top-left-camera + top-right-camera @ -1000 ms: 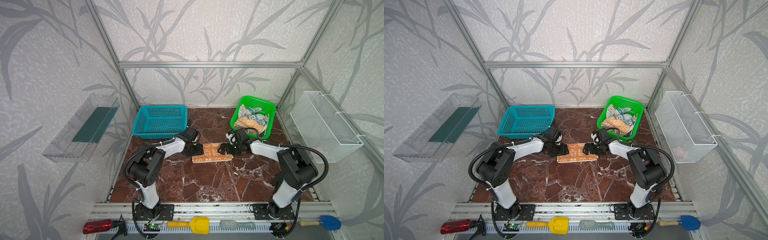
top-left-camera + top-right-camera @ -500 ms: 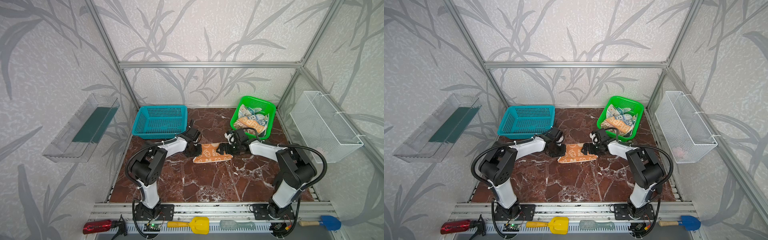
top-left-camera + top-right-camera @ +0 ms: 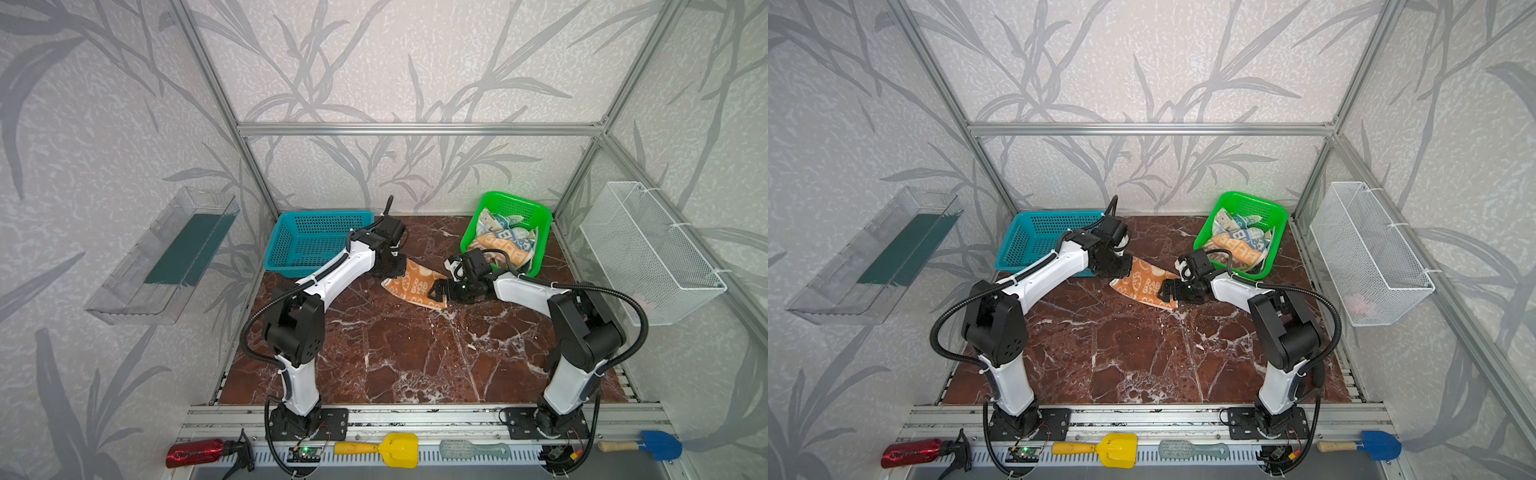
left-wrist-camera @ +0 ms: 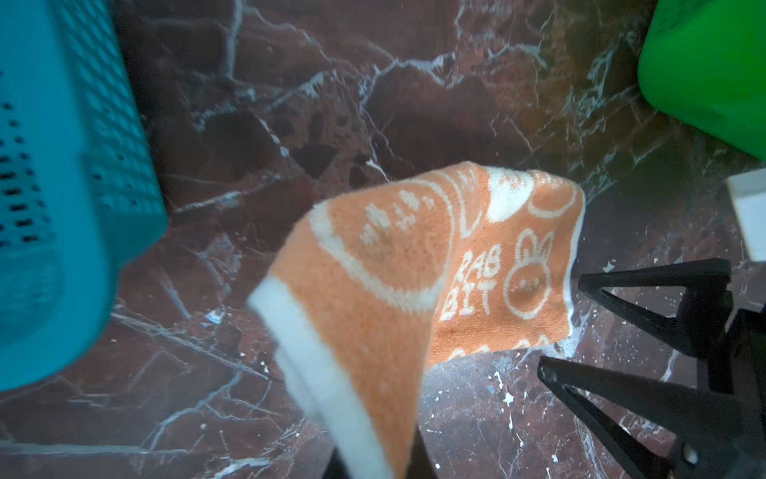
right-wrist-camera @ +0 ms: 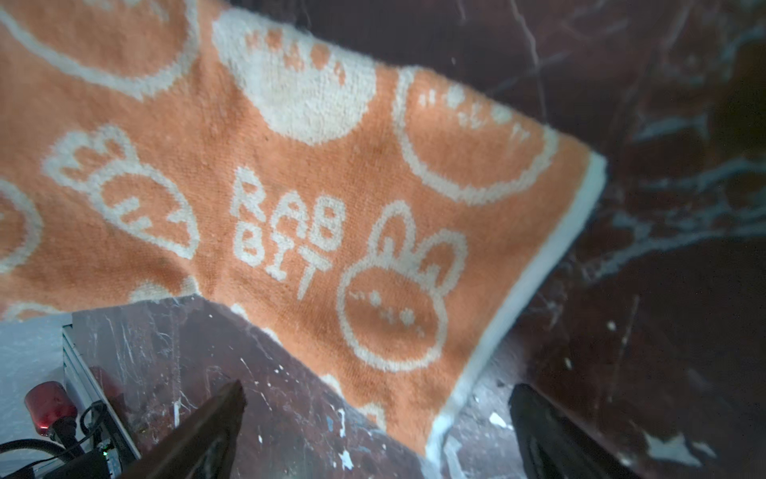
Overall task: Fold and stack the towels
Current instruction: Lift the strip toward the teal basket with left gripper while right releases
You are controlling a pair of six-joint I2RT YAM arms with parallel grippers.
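An orange towel (image 3: 415, 286) (image 3: 1144, 286) with white bunnies and "RABBIT" letters lies mid-table, its back-left end raised off the marble. My left gripper (image 3: 392, 270) (image 3: 1121, 268) is shut on that raised end. In the left wrist view the towel (image 4: 398, 265) hangs from the jaws and hides them. My right gripper (image 3: 438, 291) (image 3: 1167, 291) (image 5: 377, 387) is open at the towel's front-right corner; in the right wrist view the towel (image 5: 290, 186) has that corner lying on the table between the fingers, untouched. Two more crumpled towels (image 3: 505, 245) fill the green basket (image 3: 515, 199).
A teal basket (image 3: 316, 241) stands at the back left, just behind my left arm. A white wire basket (image 3: 648, 249) hangs on the right wall and a clear tray (image 3: 166, 257) on the left. A red bottle (image 3: 195, 455), shovels and a brush line the front rail.
My left gripper has shut on the towel's left end and lifted it toward the back, tilting and skewing the towel. The right gripper has stayed open beside it.
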